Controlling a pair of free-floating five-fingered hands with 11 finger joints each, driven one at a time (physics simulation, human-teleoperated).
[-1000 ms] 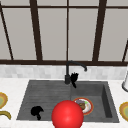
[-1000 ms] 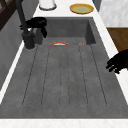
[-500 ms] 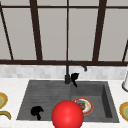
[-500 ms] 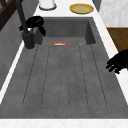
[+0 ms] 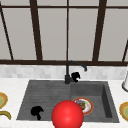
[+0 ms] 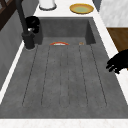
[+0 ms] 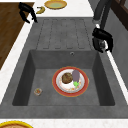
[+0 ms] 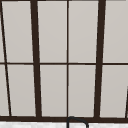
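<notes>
Front view: the right hand (image 5: 75,76) sits beside the base of the black curved metal faucet (image 5: 68,72), fingers curled around the small lever there. The left hand (image 5: 37,111) hangs over the ribbed grey drainboard (image 5: 42,96) near its front edge, fingers bent loosely, holding nothing; open room lies all around it. Right side view: the deep matte grey stone basin (image 7: 30,72) holds a round red-rimmed plate with food (image 7: 70,81), close to the wall on the drainboard side, and a small round cup (image 7: 38,91).
</notes>
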